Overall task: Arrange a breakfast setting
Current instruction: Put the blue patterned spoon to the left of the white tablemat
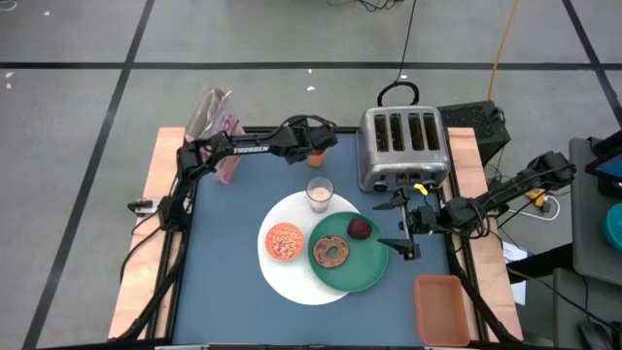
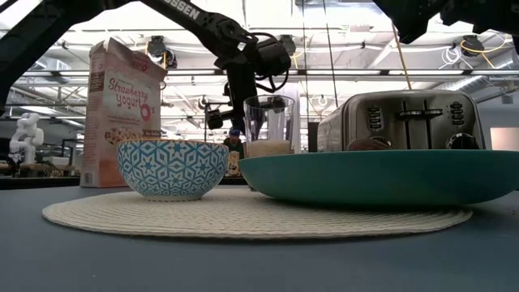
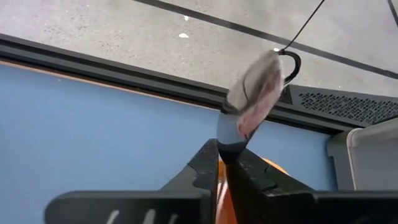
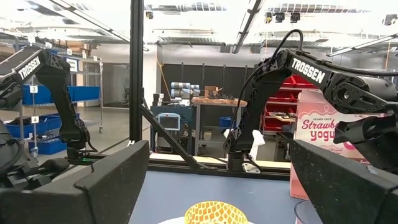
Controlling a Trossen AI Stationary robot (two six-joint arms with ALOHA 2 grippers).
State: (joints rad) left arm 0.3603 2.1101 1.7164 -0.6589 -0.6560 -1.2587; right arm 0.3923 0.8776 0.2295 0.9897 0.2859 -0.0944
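My left gripper (image 1: 316, 146) reaches over the orange cup (image 1: 317, 156) at the table's far edge, left of the toaster, and is shut on a spoon (image 3: 256, 87). The spoon's handle is hidden. Mid-table, the large white plate (image 1: 282, 277) carries the cereal bowl (image 1: 284, 241) and the green plate (image 1: 364, 267). The brown bagel (image 1: 332, 252) and dark red fruit (image 1: 360, 228) lie on the green plate. The milk glass (image 1: 320, 192) stands on the white plate, near its far rim. My right gripper (image 1: 403, 226) hangs open beside the green plate's right rim, touching nothing. My left gripper pinches the spoon's neck (image 3: 227, 140), just behind its bowl, between its two fingers. The fingers slant down from the table's left. The spoon's bowl sticks out tilted beyond the fingertips (image 3: 208, 163), and the orange cup (image 3: 273, 167) shows right below. The fingers hide the handle.
A silver four-slot toaster (image 1: 403, 146) stands at the far right, and a pink cereal box (image 1: 216, 126) stands at the far left corner. An orange-brown tray (image 1: 440, 309) lies at the near right corner. Bare blue table shows on the near left (image 1: 219, 292).
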